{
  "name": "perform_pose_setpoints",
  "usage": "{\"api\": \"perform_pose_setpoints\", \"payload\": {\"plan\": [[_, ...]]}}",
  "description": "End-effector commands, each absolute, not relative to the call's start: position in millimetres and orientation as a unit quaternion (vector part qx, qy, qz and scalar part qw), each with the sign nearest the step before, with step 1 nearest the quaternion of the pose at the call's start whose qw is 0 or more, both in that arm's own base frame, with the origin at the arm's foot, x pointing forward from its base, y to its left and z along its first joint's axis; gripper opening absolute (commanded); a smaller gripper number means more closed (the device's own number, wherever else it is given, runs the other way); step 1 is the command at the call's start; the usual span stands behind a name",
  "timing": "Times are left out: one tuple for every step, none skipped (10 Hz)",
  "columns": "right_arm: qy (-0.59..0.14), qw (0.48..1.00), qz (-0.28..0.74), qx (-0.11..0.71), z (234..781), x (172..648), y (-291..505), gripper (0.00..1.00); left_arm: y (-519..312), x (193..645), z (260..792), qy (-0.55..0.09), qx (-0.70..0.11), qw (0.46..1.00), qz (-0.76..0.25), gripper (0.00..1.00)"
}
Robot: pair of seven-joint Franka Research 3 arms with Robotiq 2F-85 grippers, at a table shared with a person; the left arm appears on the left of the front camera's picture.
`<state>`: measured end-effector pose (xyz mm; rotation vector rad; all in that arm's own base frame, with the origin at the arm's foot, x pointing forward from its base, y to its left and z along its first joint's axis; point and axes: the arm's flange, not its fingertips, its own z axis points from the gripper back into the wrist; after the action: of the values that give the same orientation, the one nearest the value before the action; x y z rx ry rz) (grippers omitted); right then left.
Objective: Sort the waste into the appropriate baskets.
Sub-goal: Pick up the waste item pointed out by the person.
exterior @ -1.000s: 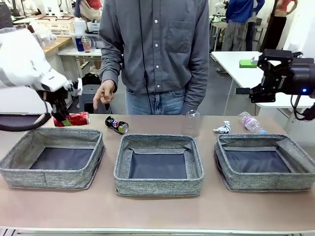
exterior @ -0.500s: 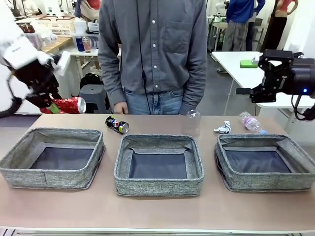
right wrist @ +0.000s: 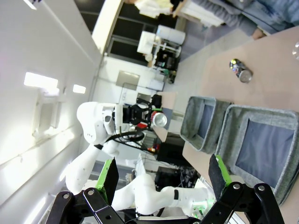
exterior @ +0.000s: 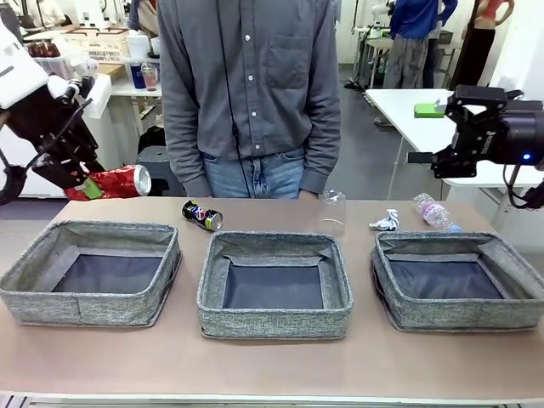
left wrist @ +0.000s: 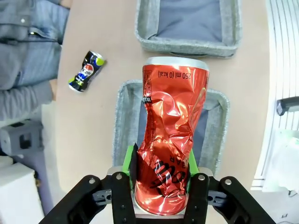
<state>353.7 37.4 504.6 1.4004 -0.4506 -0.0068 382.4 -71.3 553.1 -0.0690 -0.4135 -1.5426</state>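
Fingers (left wrist: 121, 196) of the left gripper (left wrist: 160, 161) were clamped on the crushed red can (left wrist: 173, 130), held up near the far rim of the left basket (exterior: 85, 306); right gripper (right wrist: 163, 163) gaped empty, well right of that basket. All three baskets (exterior: 274, 323) lay empty: soda can (exterior: 201, 215) just past its far right corner, cup (exterior: 332, 212), wrapper (exterior: 384, 221) and bottle (exterior: 432, 211) farther right, unsorted.

You had a glossy, sharply creased crushed red can (left wrist: 170, 140) of thin metal pinched in the left gripper (left wrist: 161, 170), whose fingers were matt black with green pads. The middle basket (exterior: 274, 323) was coarse grey woven cloth, matt, with a smoother dark bottom. Behind it to the left, the dark blue soda can (exterior: 201, 215) shone. Behind it to the right stood the clear plastic cup (exterior: 332, 211). The table (exterior: 272, 365) beneath it looked smooth and matt.
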Motion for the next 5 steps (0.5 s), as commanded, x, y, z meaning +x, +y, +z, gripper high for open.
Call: {"api": "perform_pose_setpoints", "payload": {"plan": [[-0.208,0.732,-0.010,0.648,509,356,40,1.00,-68,391,554,-0.188,-0.026,0.689,-0.699,0.13],[-0.208,0.732,-0.010,0.648,509,356,40,1.00,-71,382,553,-0.185,-0.031,0.697,-0.692,0.44],[-0.208,0.732,-0.010,0.648,509,356,40,1.00,-99,386,566,-0.212,-0.041,0.726,-0.653,0.44],[-0.208,0.732,-0.010,0.648,509,356,40,1.00,-144,397,595,-0.186,-0.044,0.817,-0.544,0.44],[-0.208,0.732,-0.010,0.648,509,356,40,1.00,-172,399,610,-0.163,-0.083,0.833,-0.521,0.44]]}}
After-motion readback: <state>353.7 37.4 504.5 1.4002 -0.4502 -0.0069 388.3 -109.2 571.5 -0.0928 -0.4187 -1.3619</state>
